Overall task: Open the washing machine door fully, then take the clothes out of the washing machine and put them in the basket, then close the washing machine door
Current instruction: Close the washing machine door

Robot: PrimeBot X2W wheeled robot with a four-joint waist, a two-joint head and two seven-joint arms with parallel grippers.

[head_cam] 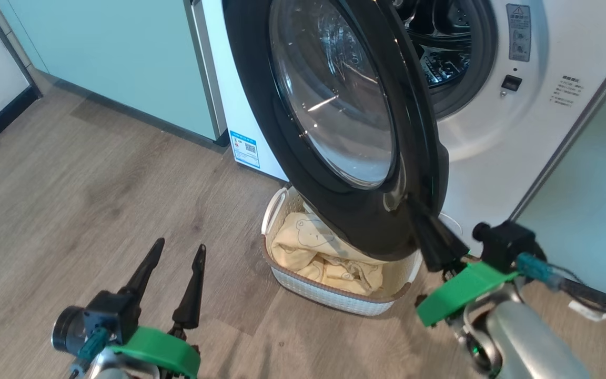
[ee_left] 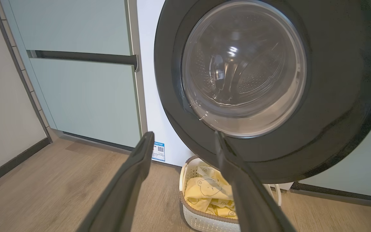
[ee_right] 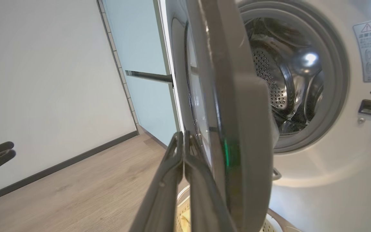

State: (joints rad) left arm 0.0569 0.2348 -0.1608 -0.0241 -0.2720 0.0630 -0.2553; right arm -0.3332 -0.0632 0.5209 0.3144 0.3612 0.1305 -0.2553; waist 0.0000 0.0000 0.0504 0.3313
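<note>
The washing machine door (head_cam: 329, 100) is standing about half open: a glossy black ring around a bulging clear glass bowl. It's sticking out from the white washing machine (head_cam: 492, 131), with its free edge pointing into the room toward the robot and its outer face turned to the robot's left. It's hanging right over the basket (head_cam: 329, 300).

The right gripper (head_cam: 416, 205) is pinched fully closed on nothing, tips lying against the door's lower outer rim. The left gripper (head_cam: 181, 245) is spread wide and empty, hovering over the wood floor (head_cam: 98, 184) left of the basket.

The basket is sitting on the floor just in front of the machine, long side roughly along it. The cream bear-print clothes (head_cam: 324, 252) are lying bunched inside.
</note>
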